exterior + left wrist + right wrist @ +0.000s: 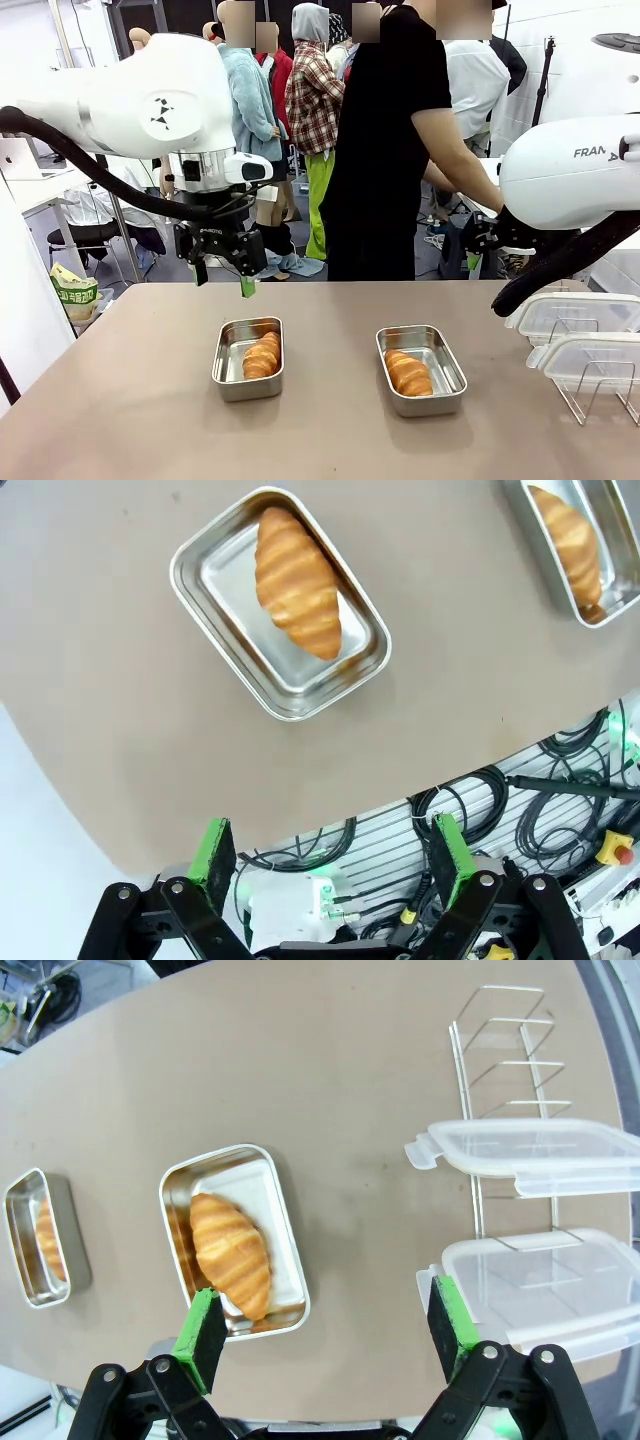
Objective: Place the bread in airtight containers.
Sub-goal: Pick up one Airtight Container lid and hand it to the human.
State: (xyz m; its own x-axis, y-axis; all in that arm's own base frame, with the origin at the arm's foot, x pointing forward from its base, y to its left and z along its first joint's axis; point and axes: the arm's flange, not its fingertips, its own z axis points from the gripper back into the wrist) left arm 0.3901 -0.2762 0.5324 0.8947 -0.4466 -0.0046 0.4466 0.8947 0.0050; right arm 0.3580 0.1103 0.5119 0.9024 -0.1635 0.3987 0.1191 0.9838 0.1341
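Nearest on the counter (130, 420) sit the left pan (230, 365) and the right pan (447, 368), well apart. Each has its bread lying inside, the left roll (262, 356) and the right roll (408, 373), and neither pan is covered. Both sets of jaws are spread and empty: the left jaws hang over the counter's far edge behind the left pan, and the right jaws are raised at the far right. The likely trouble is with the clear lids (585, 315), which rest on a light wire rack (598, 398) at the counter's right edge. A careless pull could drag or tip the rack, and the slick plastic may slip. Pressing a lid down could skid a pan or squash a roll. A person (385, 150) stands close behind the right arm (570, 175), crowding its swing.
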